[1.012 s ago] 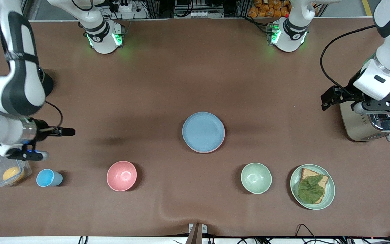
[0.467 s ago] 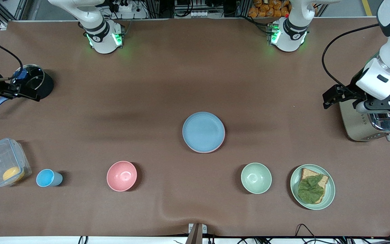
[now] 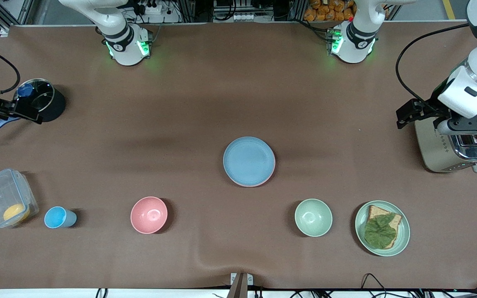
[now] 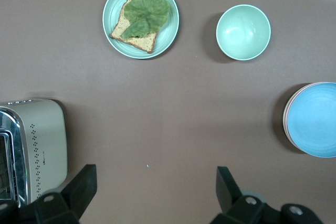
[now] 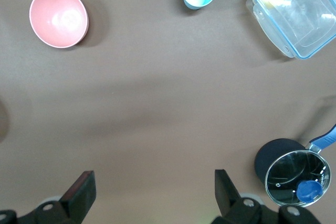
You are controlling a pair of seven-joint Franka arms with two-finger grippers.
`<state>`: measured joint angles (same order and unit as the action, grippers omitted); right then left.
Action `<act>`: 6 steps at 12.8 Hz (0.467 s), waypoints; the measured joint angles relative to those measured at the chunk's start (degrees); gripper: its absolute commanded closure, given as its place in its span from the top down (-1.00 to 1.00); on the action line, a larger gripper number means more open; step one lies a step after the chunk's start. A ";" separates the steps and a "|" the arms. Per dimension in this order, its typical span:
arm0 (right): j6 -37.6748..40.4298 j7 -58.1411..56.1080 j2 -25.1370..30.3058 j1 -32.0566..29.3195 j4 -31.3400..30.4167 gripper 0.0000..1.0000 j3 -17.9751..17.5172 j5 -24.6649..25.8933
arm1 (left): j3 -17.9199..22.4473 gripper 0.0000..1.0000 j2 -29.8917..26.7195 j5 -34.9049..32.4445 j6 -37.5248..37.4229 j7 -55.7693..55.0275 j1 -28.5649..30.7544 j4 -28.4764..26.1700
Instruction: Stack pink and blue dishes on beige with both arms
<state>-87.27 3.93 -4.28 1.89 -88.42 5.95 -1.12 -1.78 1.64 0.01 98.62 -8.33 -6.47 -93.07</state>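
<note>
Brown cloth covers the surface (image 3: 205, 103), and the blue plate (image 3: 249, 160) lies near its middle, the top of a stack. A thin pink plate (image 3: 272, 169) edge shows under the blue plate's rim in the front view, and the left wrist view shows layered pinkish and pale rims (image 4: 286, 121) under the blue plate (image 4: 314, 119); whether the lowest is the beige plate cannot be told for certain.

Taking the blue plate as the landmark: the pink bowl (image 3: 149, 215) sits nearer the front camera than it, toward the right arm's end. The green bowl (image 3: 313, 217) sits nearer the camera too, toward the left arm's end. The green plate with toast and a leaf (image 3: 382, 228) lies just past the green bowl, farther from the blue plate. The small blue cup (image 3: 58, 217) and the clear lidded box (image 3: 6, 203) with something yellow in it stand well apart from the blue plate, near the right arm's end. The dark pot with a glass lid (image 3: 42, 101) is at that same end, farther from the camera than the blue plate. The toaster (image 3: 449, 147) stands at the left arm's end.

The left pincer (image 4: 152, 184) is released, fingers spread wide and holding nothing, up over the toaster's edge. The right pincer (image 5: 152, 187) is likewise released and empty, up beside the pot. Both are well apart from the blue plate.
</note>
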 measured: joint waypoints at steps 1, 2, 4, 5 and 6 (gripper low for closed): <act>-0.38 0.00 -0.21 -0.18 0.02 1.00 0.00 0.00 | 0.02 1.00 0.00 0.00 0.00 0.00 0.01 0.03; -1.11 0.00 -0.43 -0.27 0.07 1.00 -0.01 0.00 | 0.06 1.00 0.01 0.00 -0.01 0.00 0.01 0.03; -1.80 0.00 -0.69 -0.93 0.17 1.00 -0.89 0.00 | 0.12 1.00 0.01 0.00 -0.02 0.00 0.01 0.04; -1.91 0.00 -0.73 -1.50 0.23 1.00 -1.62 0.00 | 0.13 1.00 0.01 0.00 -0.03 0.00 0.01 0.04; -1.99 0.00 -0.73 -1.68 0.26 1.00 -1.95 0.00 | 0.12 1.00 0.01 0.00 -0.03 0.00 0.00 0.04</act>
